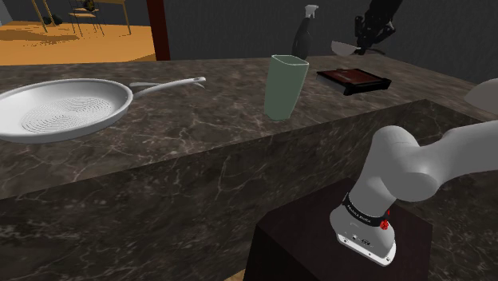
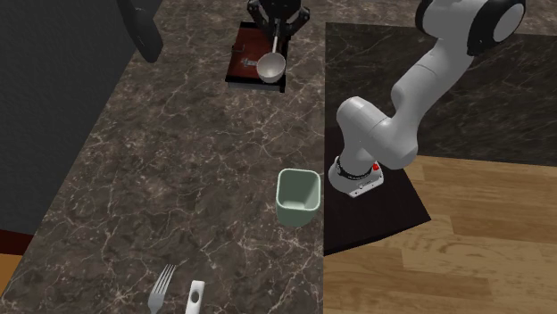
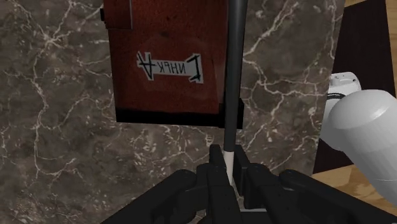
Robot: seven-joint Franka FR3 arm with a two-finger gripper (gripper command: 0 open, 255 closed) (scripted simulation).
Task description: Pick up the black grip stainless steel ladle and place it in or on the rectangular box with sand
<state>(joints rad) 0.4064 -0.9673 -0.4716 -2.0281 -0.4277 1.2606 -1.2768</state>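
My black gripper [image 1: 370,32] is shut on the handle of the ladle [image 1: 346,46], which hangs in the air above the counter's far end. Its silver bowl [image 2: 270,64] sits over the near-right part of the flat rectangular box [image 2: 248,59], a dark tray with a red-brown surface. In the wrist view the fingers [image 3: 214,167] clasp the pale end of the ladle's dark handle [image 3: 234,76]. That handle runs out over the edge of the box [image 3: 168,63], which carries a white label. The gripper [image 2: 278,16] stands just beyond the box.
On the dark marble counter [image 1: 199,136] stand a pale green cup [image 1: 284,86], a grey frying pan [image 1: 64,108] and a dark spray bottle [image 1: 303,32]. A fork [image 2: 161,287] lies at the counter's other end. The arm's elbow [image 3: 362,133] is well away from the box.
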